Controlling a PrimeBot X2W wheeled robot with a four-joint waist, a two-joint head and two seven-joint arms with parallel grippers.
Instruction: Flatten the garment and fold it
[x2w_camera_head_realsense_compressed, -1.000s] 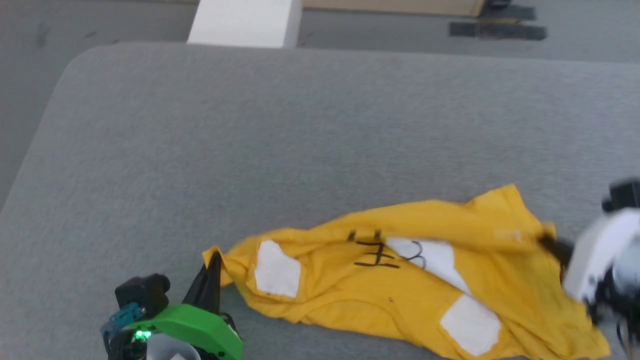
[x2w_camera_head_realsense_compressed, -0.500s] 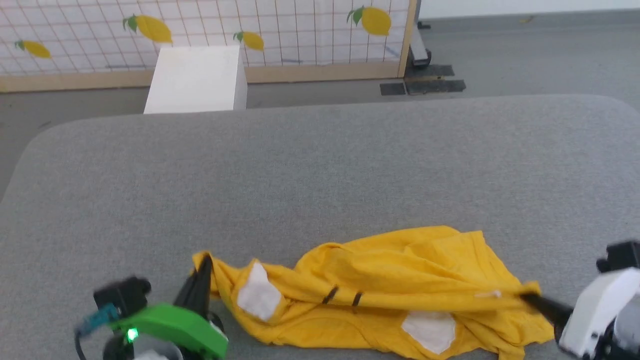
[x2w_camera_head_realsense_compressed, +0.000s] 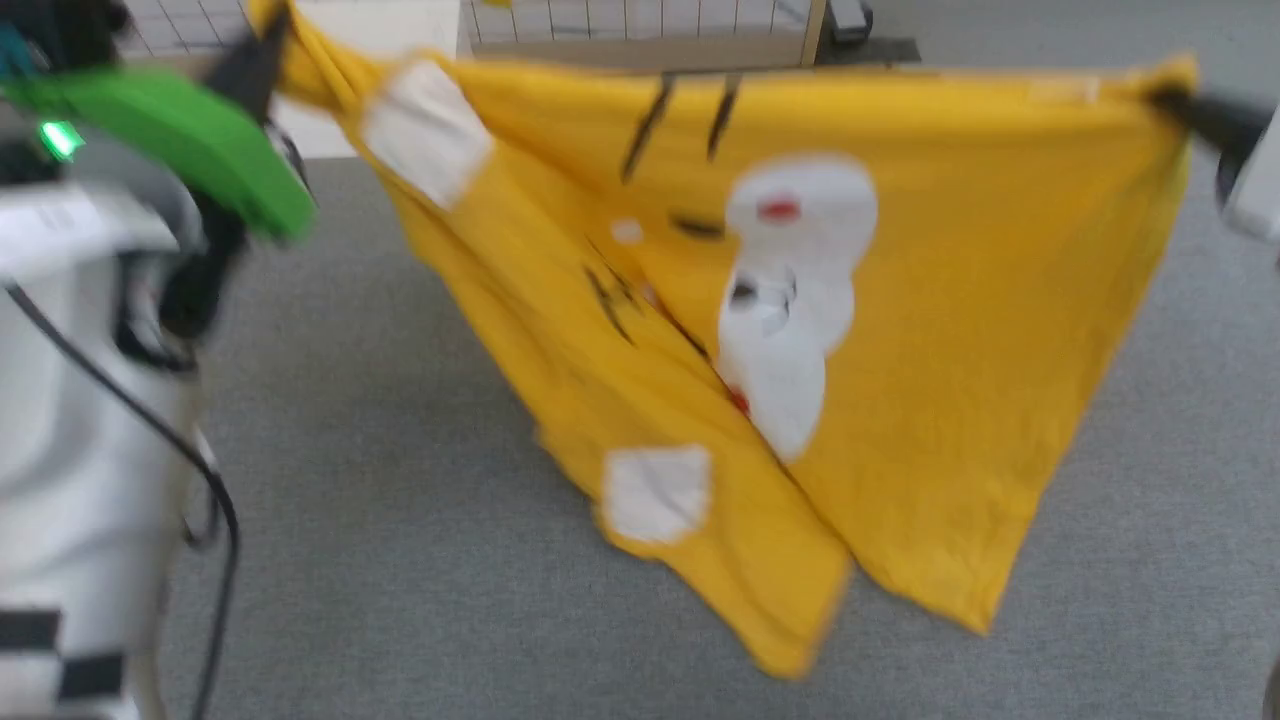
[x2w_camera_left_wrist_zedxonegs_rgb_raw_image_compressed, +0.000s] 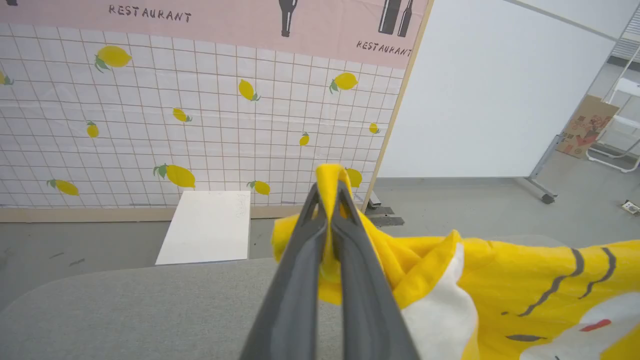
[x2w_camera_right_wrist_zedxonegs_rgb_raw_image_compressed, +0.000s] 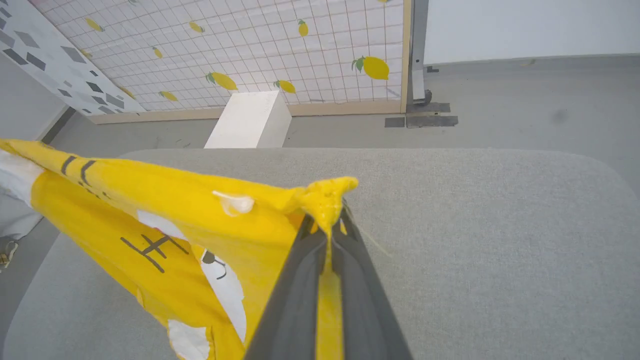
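The mustard-yellow T-shirt (x2w_camera_head_realsense_compressed: 950, 330) hangs in the air, stretched between my two grippers, its printed face with white muzzle and black marks toward the head camera. Its lower corners dangle close to the grey table (x2w_camera_head_realsense_compressed: 400, 520). My left gripper (x2w_camera_head_realsense_compressed: 262, 48) is shut on the shirt's upper left corner at the top left of the head view. At the top right, my right gripper (x2w_camera_head_realsense_compressed: 1172, 100) is shut on the opposite corner. In the left wrist view the left gripper (x2w_camera_left_wrist_zedxonegs_rgb_raw_image_compressed: 327, 192) pinches a yellow fold of the shirt (x2w_camera_left_wrist_zedxonegs_rgb_raw_image_compressed: 525, 300). The right gripper (x2w_camera_right_wrist_zedxonegs_rgb_raw_image_compressed: 327, 220) clamps the shirt (x2w_camera_right_wrist_zedxonegs_rgb_raw_image_compressed: 165, 220) the same way.
The grey padded table (x2w_camera_right_wrist_zedxonegs_rgb_raw_image_compressed: 475, 240) spreads under the shirt, with rounded far corners. Behind it stand a white box (x2w_camera_right_wrist_zedxonegs_rgb_raw_image_compressed: 250, 120) on the floor and a lemon-patterned tiled panel (x2w_camera_left_wrist_zedxonegs_rgb_raw_image_compressed: 200, 125). A cardboard box (x2w_camera_left_wrist_zedxonegs_rgb_raw_image_compressed: 585, 125) and a wheeled white partition (x2w_camera_left_wrist_zedxonegs_rgb_raw_image_compressed: 490, 100) stand farther off.
Both grippers have lifted the shirt off the table and pulled it apart, so it now hangs spread in the air instead of lying crumpled. The head camera has also shifted.
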